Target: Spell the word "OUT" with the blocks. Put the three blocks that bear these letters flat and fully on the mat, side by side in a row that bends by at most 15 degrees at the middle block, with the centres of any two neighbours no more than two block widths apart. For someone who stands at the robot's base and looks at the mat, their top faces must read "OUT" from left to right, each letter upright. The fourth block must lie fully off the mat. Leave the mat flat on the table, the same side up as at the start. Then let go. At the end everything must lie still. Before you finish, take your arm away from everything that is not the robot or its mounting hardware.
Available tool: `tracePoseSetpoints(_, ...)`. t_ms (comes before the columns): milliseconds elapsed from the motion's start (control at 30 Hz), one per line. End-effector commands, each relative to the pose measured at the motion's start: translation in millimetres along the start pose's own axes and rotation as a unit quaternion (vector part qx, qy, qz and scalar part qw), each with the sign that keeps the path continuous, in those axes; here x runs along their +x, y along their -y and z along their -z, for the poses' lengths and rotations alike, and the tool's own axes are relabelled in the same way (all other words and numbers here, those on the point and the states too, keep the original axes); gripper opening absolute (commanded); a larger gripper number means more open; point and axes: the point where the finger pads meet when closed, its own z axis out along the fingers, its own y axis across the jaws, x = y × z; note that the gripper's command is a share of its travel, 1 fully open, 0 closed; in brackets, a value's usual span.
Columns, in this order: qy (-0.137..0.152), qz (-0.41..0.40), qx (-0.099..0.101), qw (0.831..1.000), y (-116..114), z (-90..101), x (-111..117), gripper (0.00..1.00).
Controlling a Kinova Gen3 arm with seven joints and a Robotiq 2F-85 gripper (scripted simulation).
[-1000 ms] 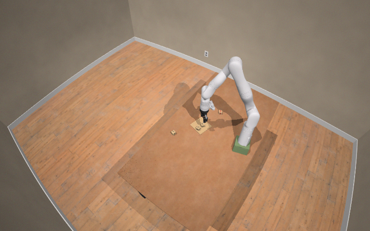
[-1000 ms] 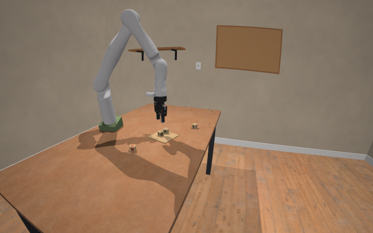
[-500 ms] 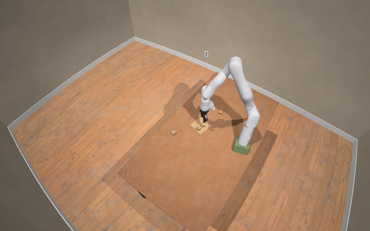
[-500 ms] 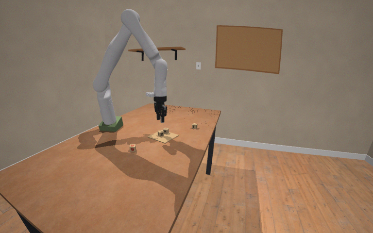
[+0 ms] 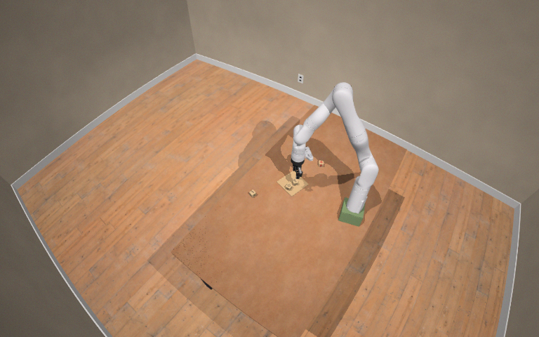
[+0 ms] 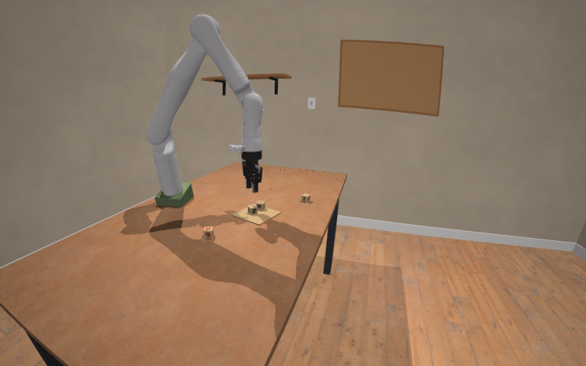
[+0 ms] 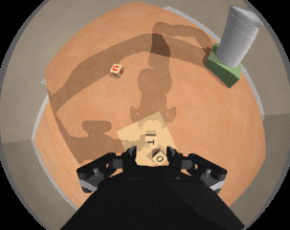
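Two blocks sit on the tan mat (image 6: pixel 266 216), and the gripper (image 6: pixel 252 187) hangs in the air straight above them, fingers part-way apart with nothing between them. The wrist view reads a T block (image 7: pixel 150 138) and an O block (image 7: pixel 159 157) just beside each other, both lying directly below the gap between the fingers. That is the relation the next move turns on: as I judge it, the missing piece is not under the gripper at all.

A tan, dark-lettered block (image 6: pixel 305 197) (its letter too small to read) sits off the mat toward the table's far edge, near the right-hand corner. A red-marked block (image 6: pixel 208 232) lies off the mat on the opposite side, toward the near end of the table, well apart from everything.

All four are small pale wooden cubes resting flat, so they have no long axis.
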Motion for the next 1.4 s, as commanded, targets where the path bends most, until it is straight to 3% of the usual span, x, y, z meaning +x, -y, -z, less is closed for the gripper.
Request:
tracePoseSetpoints(0, 0.001, 0.0, 0.0, 1.0, 0, 0.4, 0, 0.6)
tracePoseSetpoints(500, 0.0, 0.0, 0.0, 1.0, 0, -7.1, 0, 0.6)
tracePoseSetpoints(1367, 0.0, 0.0, 0.0, 1.0, 1, -42.0, 0, 0.6)
